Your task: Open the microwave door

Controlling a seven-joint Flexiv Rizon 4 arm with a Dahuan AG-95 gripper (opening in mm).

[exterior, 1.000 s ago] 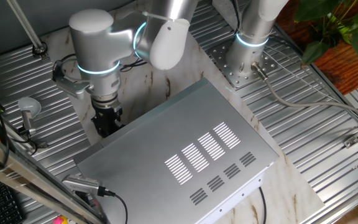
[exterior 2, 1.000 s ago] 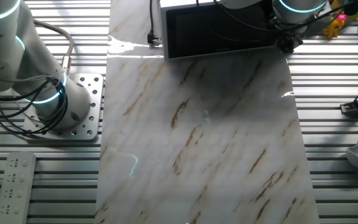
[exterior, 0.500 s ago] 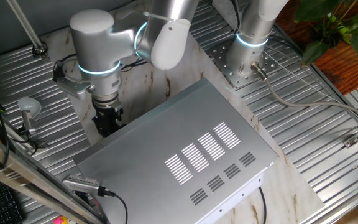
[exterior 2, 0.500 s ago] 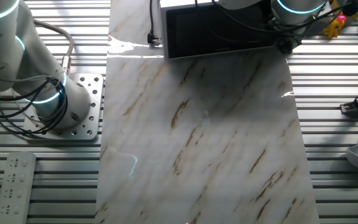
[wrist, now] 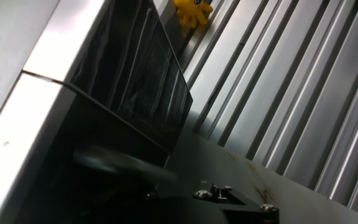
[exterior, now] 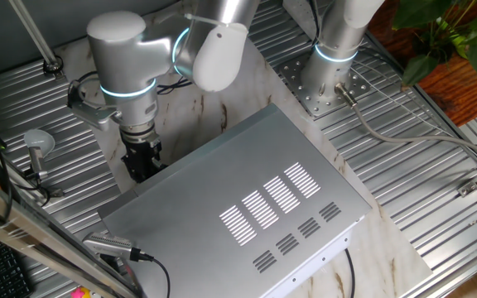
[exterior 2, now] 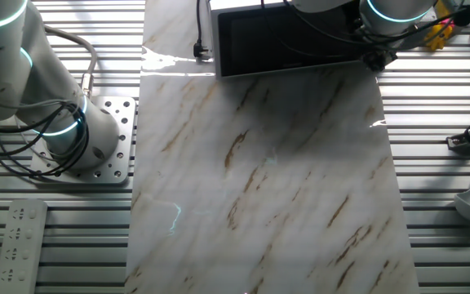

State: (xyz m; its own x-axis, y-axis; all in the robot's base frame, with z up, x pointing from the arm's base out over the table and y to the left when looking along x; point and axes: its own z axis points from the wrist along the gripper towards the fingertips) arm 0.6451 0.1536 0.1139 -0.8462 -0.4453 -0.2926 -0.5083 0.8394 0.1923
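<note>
Microwave (exterior: 247,211): large silver-grey box, slotted top, on marble slab (exterior 2: 259,180) in middle of ribbed metal table (exterior: 437,190). Microwave door (exterior 2: 288,41): black glassy panel, flush against box front, looks closed. Gripper (exterior: 142,161): black, pointing down beside door-side corner of microwave, just at door's edge; jaw spread cannot be told. Farther off: yellow toy (wrist: 193,11) near table edge, arm base (exterior 2: 88,147) bolted to table.

Silver-grey microwave (exterior: 247,199) (slotted top), glossy black microwave door (exterior 2: 288,41), brown-veined white marble mat (exterior 2: 259,180).
</note>
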